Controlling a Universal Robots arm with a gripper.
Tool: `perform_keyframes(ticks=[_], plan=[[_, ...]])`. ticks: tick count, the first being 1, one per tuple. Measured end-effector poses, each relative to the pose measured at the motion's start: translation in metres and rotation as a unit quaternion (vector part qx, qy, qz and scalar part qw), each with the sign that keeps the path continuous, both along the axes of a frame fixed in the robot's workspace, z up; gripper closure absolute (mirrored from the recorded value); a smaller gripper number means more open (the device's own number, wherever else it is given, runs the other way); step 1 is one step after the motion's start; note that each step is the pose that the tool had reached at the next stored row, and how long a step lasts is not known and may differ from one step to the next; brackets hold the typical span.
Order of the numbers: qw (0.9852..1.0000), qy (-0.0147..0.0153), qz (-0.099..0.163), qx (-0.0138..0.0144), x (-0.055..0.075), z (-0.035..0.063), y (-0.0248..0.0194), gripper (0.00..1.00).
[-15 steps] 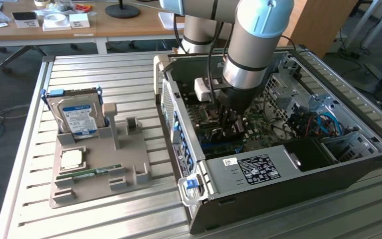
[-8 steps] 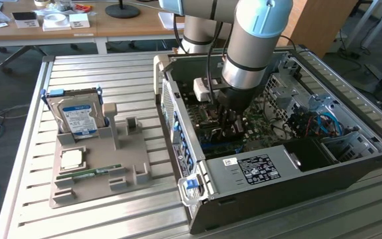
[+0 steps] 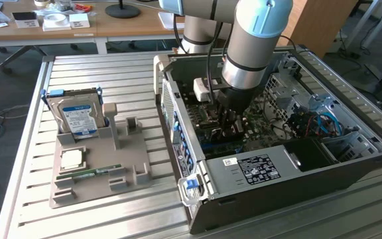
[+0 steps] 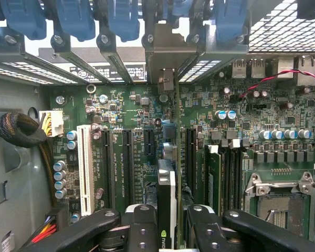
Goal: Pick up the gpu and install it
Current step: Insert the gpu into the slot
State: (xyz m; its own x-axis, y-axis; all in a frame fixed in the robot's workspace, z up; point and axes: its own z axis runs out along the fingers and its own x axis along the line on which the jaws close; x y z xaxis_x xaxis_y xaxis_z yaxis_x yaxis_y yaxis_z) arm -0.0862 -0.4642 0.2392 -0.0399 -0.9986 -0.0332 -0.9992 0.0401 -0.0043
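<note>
**Entry: gpu in hand, install step, inside the case**

- **Hand.** My gripper [image 4: 168, 227] is clamped on the gpu [image 4: 167, 191], with one finger [image 4: 142, 223] on each flat face. The card stands edge-on between them, its green logo close by my fingertips.
- **Location of the gpu.** It is in my grip, low inside the open computer case [image 3: 277, 191]. It runs from my fingers out toward the rear wall, where its metal bracket [image 4: 170, 52] sits among the blue slot clips [image 4: 73, 18].
- **Step, as I judge it.** The pick-up is done and the install is in hand. I cannot tell whether the card's lower edge is already in a slot.
- **What the move calls for, as I judge it.** A straight, square press is needed. The card must stay parallel to the black slots [image 4: 127, 163] beside my hand, and the bracket must stay in its own bay.
- **Wrist view.** It shows the motherboard [image 4: 121, 105], the white slot [image 4: 85, 168] further off to one side and the empty CPU socket [image 4: 283, 199] to the other.
- **Exterior view.** It shows my arm reaching down into the case. Well away from my hand is the parts holder [image 3: 98, 191], with the hard drive [image 3: 78, 117], the processor [image 3: 71, 158] and the memory stick [image 3: 90, 173].
</note>
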Motion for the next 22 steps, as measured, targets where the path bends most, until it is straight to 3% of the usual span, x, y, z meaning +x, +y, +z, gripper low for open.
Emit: perform_keyframes(ticks=[22], plan=[[1.0, -0.0001, 0.0, 0.0002, 0.0, -0.0009, 0.0001, 0.73]])
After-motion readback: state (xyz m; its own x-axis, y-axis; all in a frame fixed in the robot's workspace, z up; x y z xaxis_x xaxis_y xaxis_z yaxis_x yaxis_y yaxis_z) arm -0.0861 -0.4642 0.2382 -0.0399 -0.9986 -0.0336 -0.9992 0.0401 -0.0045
